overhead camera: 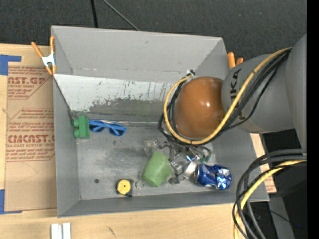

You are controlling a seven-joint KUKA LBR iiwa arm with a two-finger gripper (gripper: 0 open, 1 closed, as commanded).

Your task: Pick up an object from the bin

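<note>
Near the bin's [107,158] front wall, a pale green cup [156,170] lies just beside the claw [180,167], whose spread I cannot tell.

My gripper [179,164] sits low in the grey bin [124,54], just beside a pale green lump [155,170] and a crushed blue can [215,177]. Blue glasses [107,128], a green block [80,127] and a yellow disc [123,186] lie leftward.

Oblique overhead view onto bin [139,54].
</note>
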